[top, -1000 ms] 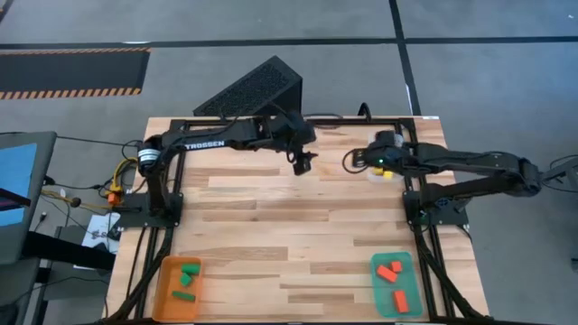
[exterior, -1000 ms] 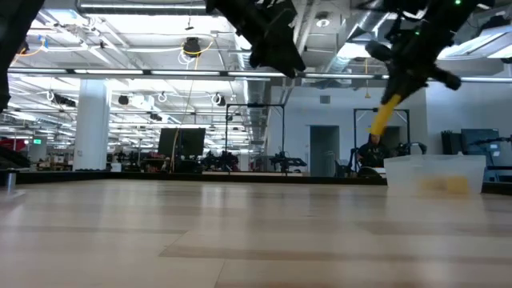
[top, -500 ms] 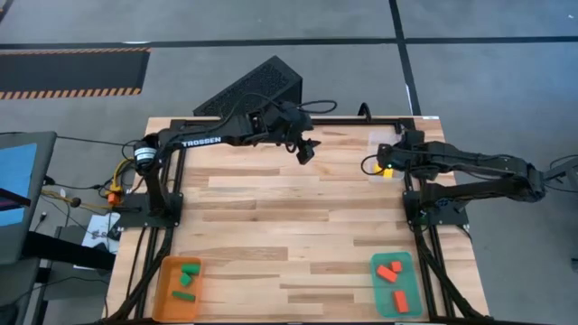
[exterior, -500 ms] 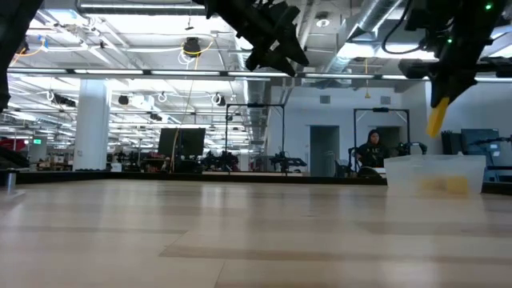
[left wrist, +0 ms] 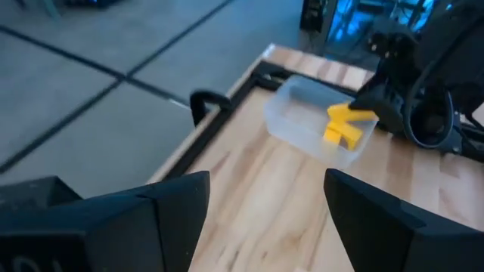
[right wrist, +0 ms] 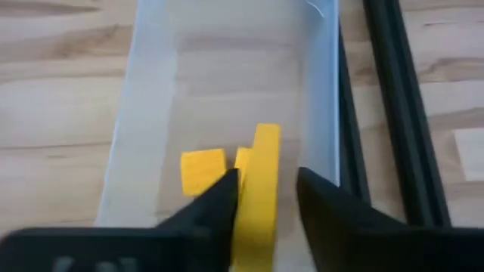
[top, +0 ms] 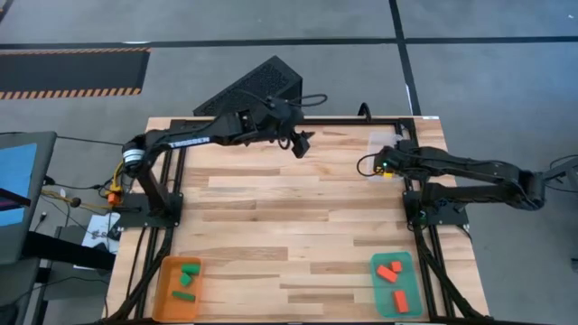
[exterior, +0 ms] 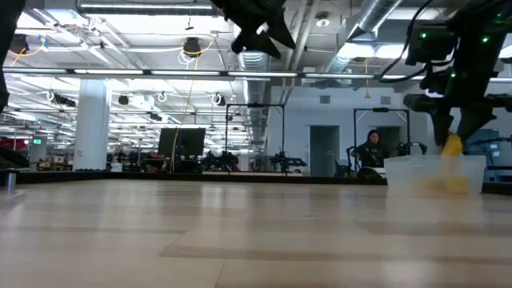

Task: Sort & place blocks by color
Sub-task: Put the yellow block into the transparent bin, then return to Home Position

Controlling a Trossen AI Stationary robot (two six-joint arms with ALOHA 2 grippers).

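Observation:
My right gripper (right wrist: pixel 266 181) is over the clear tray (right wrist: pixel 147 128) at the table's far right corner, opening around a yellow bar (right wrist: pixel 257 196). Two more yellow blocks (right wrist: pixel 203 172) lie on the tray's floor. In the low view the bar (exterior: pixel 453 144) hangs at the tray's rim (exterior: pixel 436 160). My left gripper (top: pixel 301 143) waits open and high above the far middle of the table, holding nothing. Green blocks (top: pixel 188 275) lie in the orange tray (top: pixel 167 302). Red blocks (top: pixel 390 271) lie in the teal tray (top: pixel 408 307). My right gripper is opening its two fingers (right wrist: pixel 227 189) around the yellow bar's upper end (right wrist: pixel 253 219), coming from above and pointing down. The bar runs along the fingers and hangs upright below them, lifted clear. Its lower end (right wrist: pixel 266 132) is over the clear tray.
The orange tray sits at the near left corner and the teal tray at the near right corner. A black frame rail (right wrist: pixel 393 113) runs beside the clear tray. A dark perforated box (top: pixel 253 86) stands past the far edge. A person (exterior: pixel 372 148) sits in the room behind.
My right gripper carried the yellow bar toward the table's right edge and then down to the clear tray's rim. The bar went from tilted to upright. My left gripper rose and drew back toward the far edge, still open.

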